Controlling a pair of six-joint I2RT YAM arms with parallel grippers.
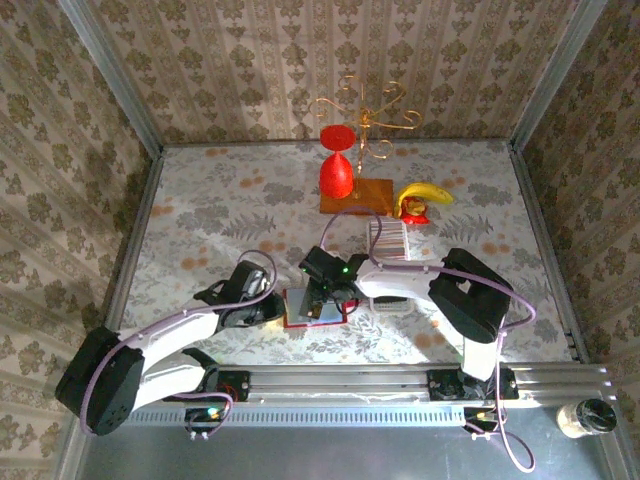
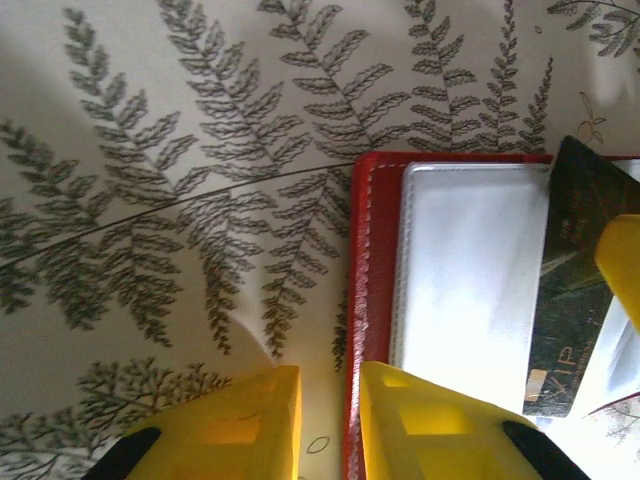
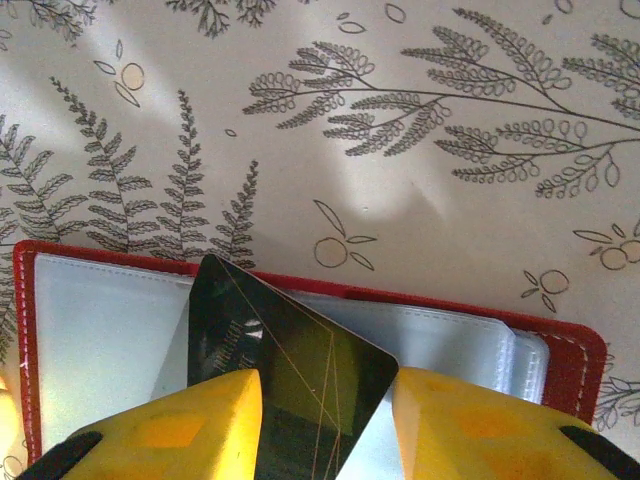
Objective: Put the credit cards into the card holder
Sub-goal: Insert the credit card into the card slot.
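Straddling a dark credit card [image 3: 285,345], glossy and rectangular with fine gold lines, the right gripper [image 3: 325,405] is part open around the card's lower part with its two yellow fingers. The card lies tilted. Its free upper corner points away from the fingers and lies over the open red book-like card holder [image 3: 100,340], which has pale blue-grey plastic pockets. The card overlaps the pocket area near the holder's middle. Whether its edge has entered a pocket cannot be told.

The card holder lies flat and open on the fern-patterned tablecloth [image 1: 200,220], close to the near edge of the table. In the top view the right gripper is directly over it.

The left gripper [image 2: 330,425] sits low at the holder's left edge. Its yellow fingers are slightly spread, and bare cloth shows in the narrow gap between them. The holder's red stitched border runs along the inner side of one finger, which overlaps the holder's corner. The other finger is over cloth only. Contact with the border cannot be confirmed.

The pale whitish-grey credit cards [image 1: 388,240] form a striped row farther back on the table, apart from the holder. The row lies near a yellow banana [image 1: 425,194] and a brown wooden board [image 1: 355,196] carrying a red goblet-shaped glass [image 1: 337,172].
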